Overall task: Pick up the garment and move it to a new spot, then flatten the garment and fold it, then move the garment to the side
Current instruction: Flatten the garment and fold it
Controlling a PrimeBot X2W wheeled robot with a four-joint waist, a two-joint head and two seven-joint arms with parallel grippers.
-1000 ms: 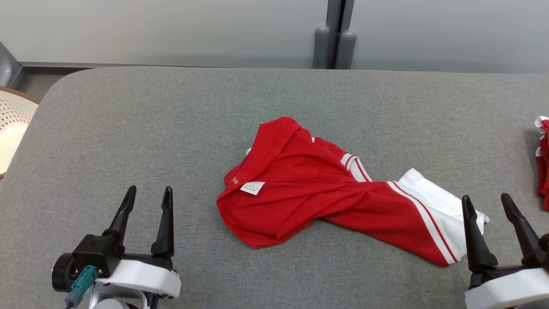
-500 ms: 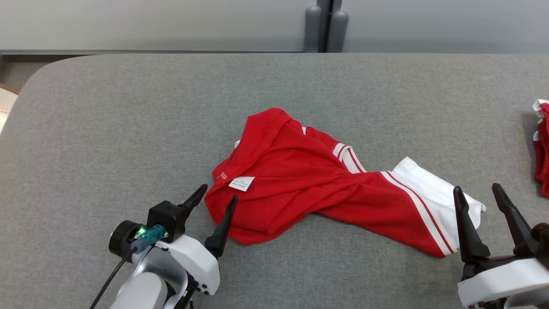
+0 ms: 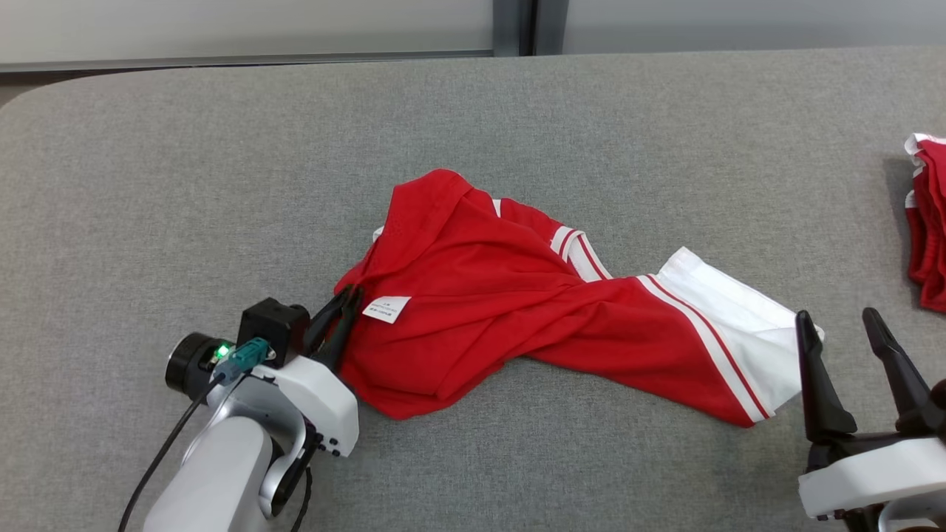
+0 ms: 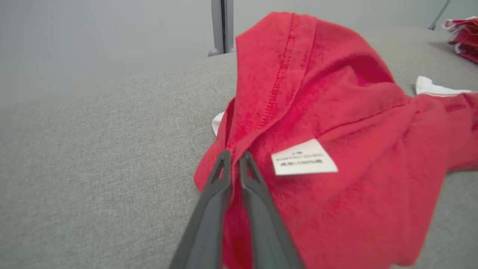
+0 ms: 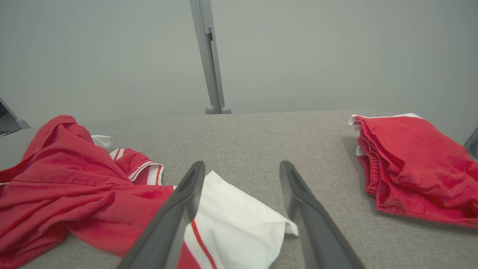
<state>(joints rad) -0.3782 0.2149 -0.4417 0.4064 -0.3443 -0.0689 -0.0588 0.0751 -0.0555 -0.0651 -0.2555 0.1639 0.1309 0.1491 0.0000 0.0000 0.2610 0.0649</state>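
crumpled red jersey (image 3: 517, 318), white stripe trim, big white panel (image 3: 732, 332) at its right end, little white tag (image 3: 386, 309) showing, lying twisted and bunched mid grey table (image 3: 222, 162), left edge nipped in the left pincer (image 3: 349, 295)

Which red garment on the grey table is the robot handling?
On the grey fabric-covered table, look to the middle: a crumpled red garment with white striped panels, its left edge pinched by the dark fingers of the left gripper. Unlike the folded red pile at the table's right edge, it sprawls loose and shows a white label.
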